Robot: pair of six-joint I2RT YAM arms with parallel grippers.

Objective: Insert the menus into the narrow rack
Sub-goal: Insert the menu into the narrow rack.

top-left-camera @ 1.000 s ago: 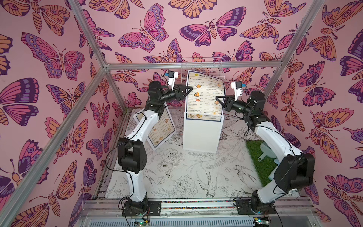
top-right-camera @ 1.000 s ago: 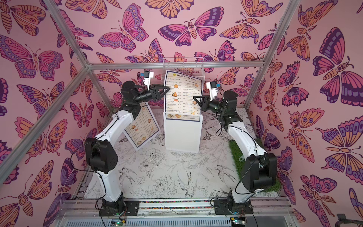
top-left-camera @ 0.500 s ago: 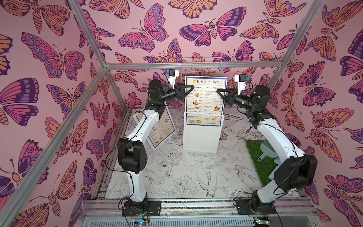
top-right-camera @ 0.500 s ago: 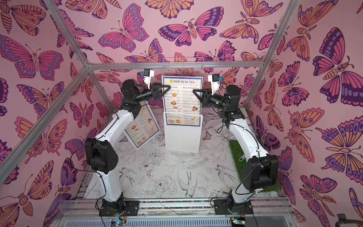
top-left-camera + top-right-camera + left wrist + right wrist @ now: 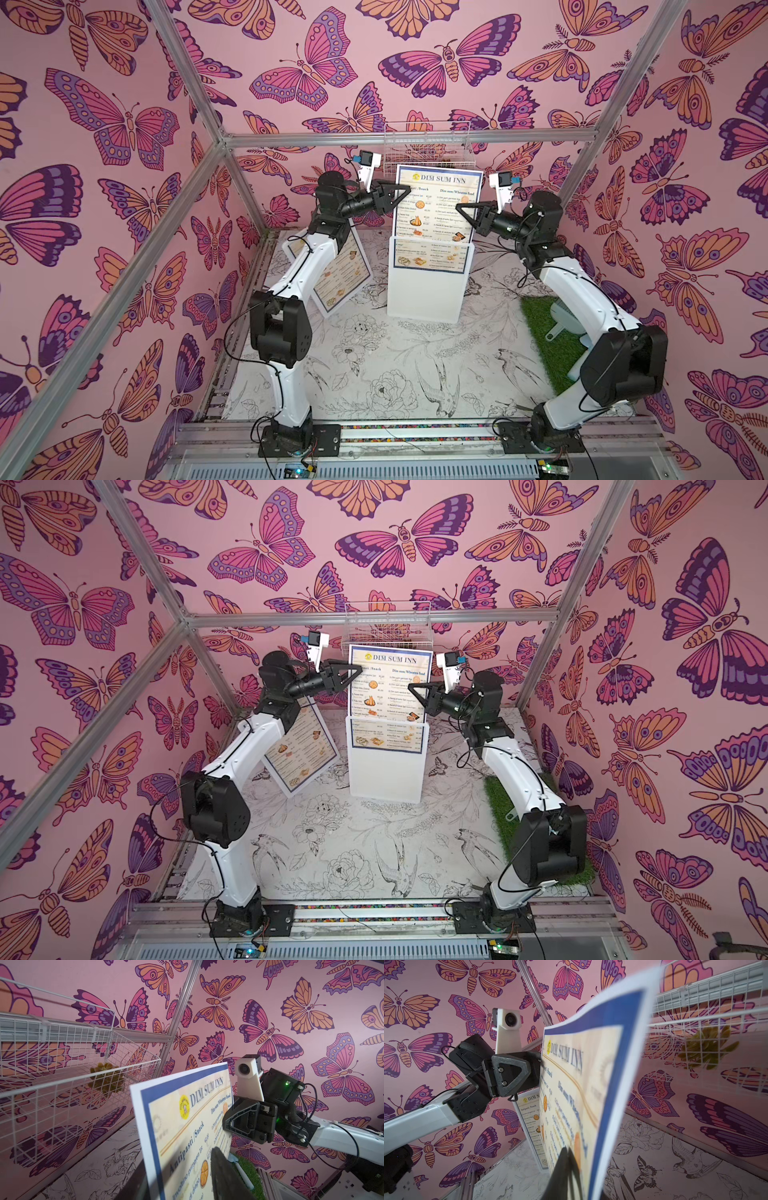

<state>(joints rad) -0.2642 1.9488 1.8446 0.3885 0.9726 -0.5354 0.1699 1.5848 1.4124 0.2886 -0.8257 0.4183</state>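
- Upright menu (image 5: 436, 208): it stands in the white rack (image 5: 424, 291) near the middle of the tabletop (image 5: 374, 365). Its lower part sits behind the rack's front panel, and most of the sheet rises above it.
- Second menu (image 5: 345, 274): it leans at an angle beside the rack, behind the left arm, already in a white holder of its own.
- Left claw (image 5: 401, 191): it straddles the upright menu's upper side edge. One finger lies across the printed face and the other is hidden behind, with a wide gap between them, so it merely brackets the sheet.
- Right claw (image 5: 459, 206): it meets the opposite edge lower down, and its grip cannot be told.
- Handling, as a judgement: the sheet looks thin, light and glossy, and its top corner curls in the right wrist view. It would probably bow or slip under a one-sided grip. Holding it at both side edges, above the rack's front, should keep it flat.
- Legible text: the heading "DIM SUM INN" beside a yellow round logo, and the column titles "Antipasti /Snack" and "Dim sum/Wheaten food". The item lines and prices are too small to read.
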